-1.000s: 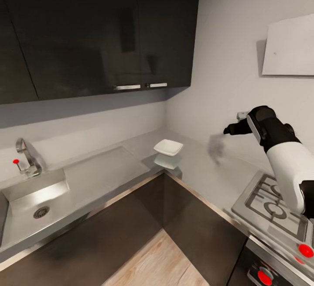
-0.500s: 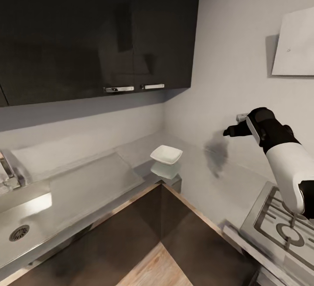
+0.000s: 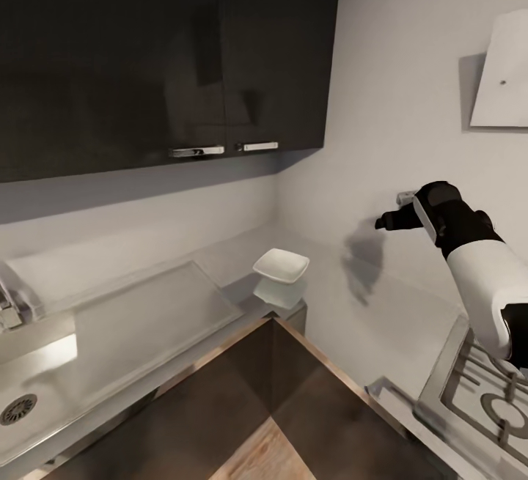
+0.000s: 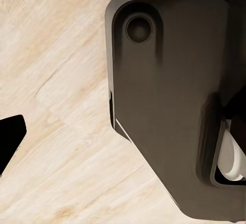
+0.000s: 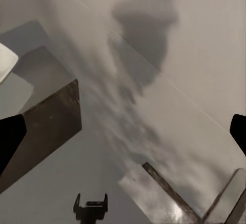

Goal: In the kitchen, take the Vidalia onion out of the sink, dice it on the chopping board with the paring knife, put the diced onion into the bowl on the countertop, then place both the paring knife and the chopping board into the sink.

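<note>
1. Right gripper (image 3: 381, 222): raised over the far right stretch of the countertop (image 3: 345, 297), close to the wall; fingertips sit wide apart at the frame edges in its wrist view, holding nothing.
2. Left gripper: one dark finger (image 4: 9, 141) shows above wood floor (image 4: 56, 70); the gripper is open.
3. Bowl (image 3: 281, 266): on the countertop at the corner.
4. Sink (image 3: 29, 385): near left, drain (image 3: 18, 408) visible, drainboard (image 3: 147, 319) to its right.
5. Stove (image 3: 484, 392): near right.

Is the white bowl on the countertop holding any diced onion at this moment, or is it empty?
Empty, as far as the head view shows. The bowl sits upright at the corner of the countertop, its inside plain white.
</note>
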Tool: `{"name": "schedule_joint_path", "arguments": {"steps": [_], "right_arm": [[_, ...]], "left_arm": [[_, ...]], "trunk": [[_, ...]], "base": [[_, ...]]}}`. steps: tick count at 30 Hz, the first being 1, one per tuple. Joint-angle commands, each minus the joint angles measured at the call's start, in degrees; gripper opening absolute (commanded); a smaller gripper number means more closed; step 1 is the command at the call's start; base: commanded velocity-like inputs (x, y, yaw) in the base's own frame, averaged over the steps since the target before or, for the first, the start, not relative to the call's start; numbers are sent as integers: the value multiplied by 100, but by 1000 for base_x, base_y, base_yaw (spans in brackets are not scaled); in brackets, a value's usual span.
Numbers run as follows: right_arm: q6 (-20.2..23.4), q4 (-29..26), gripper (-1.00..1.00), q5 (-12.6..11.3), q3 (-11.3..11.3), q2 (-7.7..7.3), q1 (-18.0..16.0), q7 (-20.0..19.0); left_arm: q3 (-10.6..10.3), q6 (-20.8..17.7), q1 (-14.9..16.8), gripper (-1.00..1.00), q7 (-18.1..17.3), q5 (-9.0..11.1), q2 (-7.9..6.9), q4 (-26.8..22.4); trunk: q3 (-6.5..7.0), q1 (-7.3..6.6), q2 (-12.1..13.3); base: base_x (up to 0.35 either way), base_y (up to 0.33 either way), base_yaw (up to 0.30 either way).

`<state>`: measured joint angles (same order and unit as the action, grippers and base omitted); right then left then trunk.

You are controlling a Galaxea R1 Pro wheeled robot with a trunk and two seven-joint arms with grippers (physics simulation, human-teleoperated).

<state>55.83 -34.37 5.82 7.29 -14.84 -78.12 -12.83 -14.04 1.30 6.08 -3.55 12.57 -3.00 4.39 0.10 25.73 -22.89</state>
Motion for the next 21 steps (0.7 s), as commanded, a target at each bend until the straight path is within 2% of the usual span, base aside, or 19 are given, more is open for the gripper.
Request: {"name": "schedule_joint_path", "arguments": {"steps": [1,16,21], "right_arm": [[17,-7,100,60,26,-8,-1,-54],[17,-1,100,60,27,7,1,-53],[16,1,100,60,27,22,4,-56]], "left_arm": [[-46,13,7,100,-32,61,3,18],[-46,11,7,100,-32,61,35,18],[-46,11,7,100,-32,61,36,18]], "trunk": [[-2,5,-3],[-2,5,-3],[-2,5,-3]], "base": [[291,70,0],[288,19,0],[73,0,0]]}}
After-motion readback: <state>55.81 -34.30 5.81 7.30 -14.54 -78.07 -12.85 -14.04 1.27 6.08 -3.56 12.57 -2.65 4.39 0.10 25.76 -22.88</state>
